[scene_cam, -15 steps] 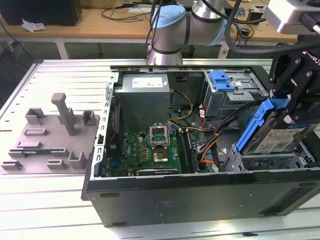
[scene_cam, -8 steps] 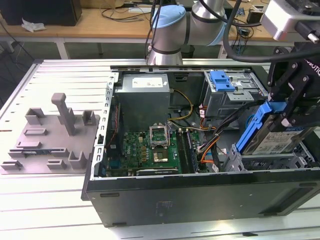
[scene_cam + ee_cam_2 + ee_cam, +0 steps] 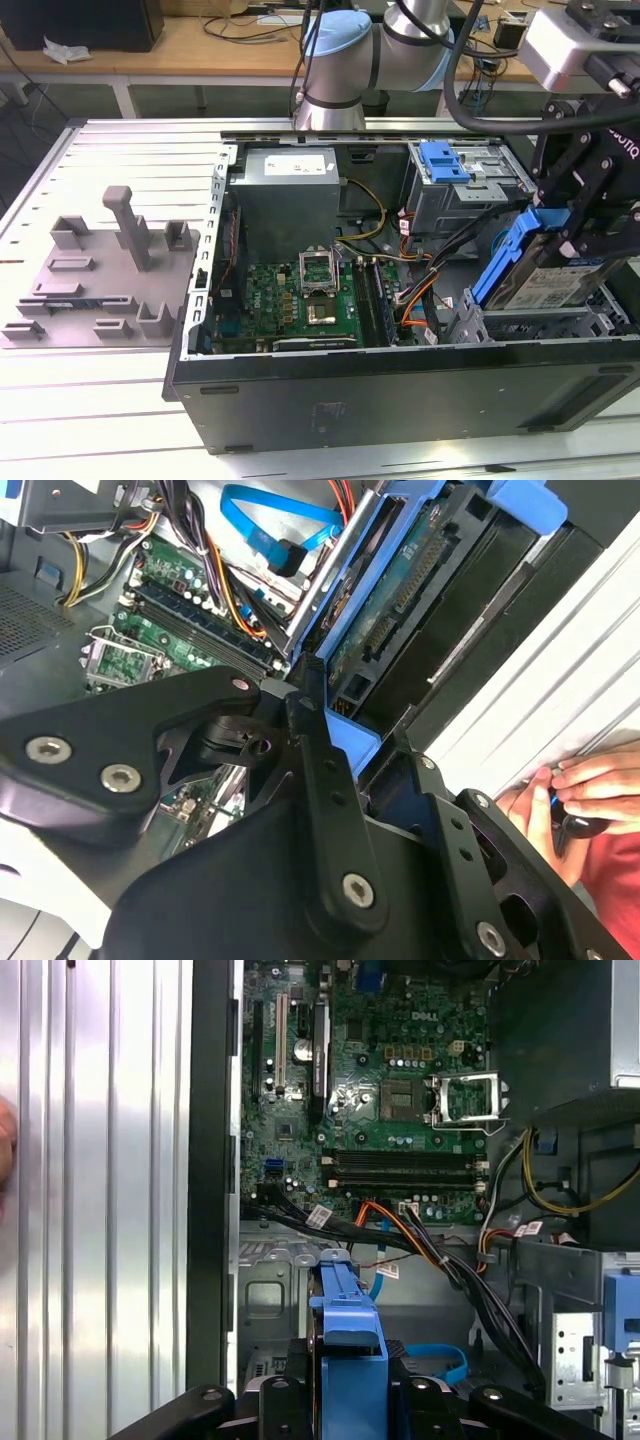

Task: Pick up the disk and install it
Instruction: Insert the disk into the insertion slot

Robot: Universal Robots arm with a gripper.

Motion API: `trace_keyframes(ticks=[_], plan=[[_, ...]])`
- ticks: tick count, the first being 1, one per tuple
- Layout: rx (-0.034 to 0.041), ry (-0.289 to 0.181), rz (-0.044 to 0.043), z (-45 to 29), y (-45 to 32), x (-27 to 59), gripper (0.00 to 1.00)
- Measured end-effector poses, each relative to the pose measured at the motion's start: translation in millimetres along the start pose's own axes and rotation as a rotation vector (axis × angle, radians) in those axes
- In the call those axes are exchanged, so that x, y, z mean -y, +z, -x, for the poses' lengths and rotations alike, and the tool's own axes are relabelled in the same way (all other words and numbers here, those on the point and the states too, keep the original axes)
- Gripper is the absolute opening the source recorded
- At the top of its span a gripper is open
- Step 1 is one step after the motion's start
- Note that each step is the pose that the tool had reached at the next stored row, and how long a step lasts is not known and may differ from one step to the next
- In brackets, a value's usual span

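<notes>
Now: disk gripped, tilted over the near drive cage.
Gripper (image 3: 575, 238) is clamped on the disk (image 3: 548, 285), which slants down from the fingers above the grey cage (image 3: 525, 323) at the exterior view's right. I'd level its blue carrier with the cage rails before seating. Motherboard (image 3: 310, 295) sits farther left.

Count of items on inspection:

- One open computer case (image 3: 400, 390) is recorded.
- Inside it are counted one motherboard (image 3: 300, 305), one processor socket (image 3: 455, 1100), one grey power supply (image 3: 288, 195) and one light-blue latch (image 3: 445, 160).
- One disk (image 3: 555, 285), one gripper (image 3: 575, 235) and one robot arm (image 3: 345, 55) are noted.
- One grey fixture plate (image 3: 100, 270) is logged.
- At least one person's hand (image 3: 595, 780) is seen in the second wrist view.
</notes>
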State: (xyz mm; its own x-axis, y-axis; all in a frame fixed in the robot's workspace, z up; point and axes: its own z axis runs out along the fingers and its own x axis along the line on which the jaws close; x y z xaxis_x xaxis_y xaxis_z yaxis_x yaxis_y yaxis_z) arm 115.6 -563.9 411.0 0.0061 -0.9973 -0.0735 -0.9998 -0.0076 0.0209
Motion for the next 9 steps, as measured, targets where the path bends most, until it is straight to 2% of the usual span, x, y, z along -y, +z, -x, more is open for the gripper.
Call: trace_keyframes(ticks=[9], plan=[[-0.0001, 0.000, 0.0000, -0.2, 2.2, 0.1, 0.37]])
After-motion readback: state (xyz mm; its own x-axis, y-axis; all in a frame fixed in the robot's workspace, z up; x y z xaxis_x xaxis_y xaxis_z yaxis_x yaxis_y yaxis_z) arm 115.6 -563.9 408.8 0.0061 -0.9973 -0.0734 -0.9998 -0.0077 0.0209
